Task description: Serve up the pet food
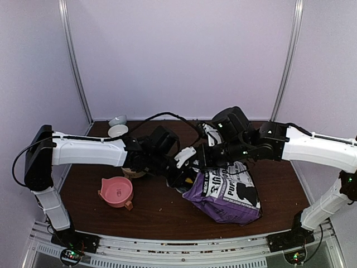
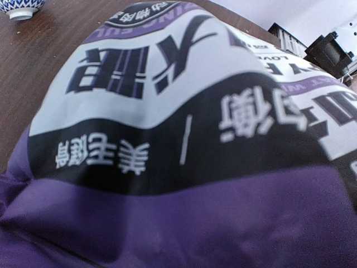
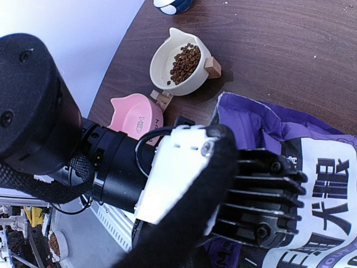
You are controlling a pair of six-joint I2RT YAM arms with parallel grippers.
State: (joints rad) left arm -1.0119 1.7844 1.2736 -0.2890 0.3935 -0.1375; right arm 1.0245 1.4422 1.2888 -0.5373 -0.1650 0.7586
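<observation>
The pet food (image 3: 184,62) is a small heap of brown kibble in a white bowl (image 3: 162,70), which the left arm mostly hides in the top view (image 1: 134,173). The purple-and-white bag (image 1: 228,192) lies on the table at centre right. My left gripper (image 1: 187,177) is pressed against the bag's upper left corner. The bag (image 2: 184,139) fills the left wrist view and hides the fingers. My right gripper (image 1: 205,159) holds the bag's top edge, right above the left wrist (image 3: 262,201), which blocks its fingers from view.
A pink bowl (image 1: 117,191) stands at front left, next to the white bowl, and shows in the right wrist view too (image 3: 136,117). Two small bowls (image 1: 117,125) sit at the back left corner. A blue-and-white bowl (image 2: 22,6) is beyond the bag.
</observation>
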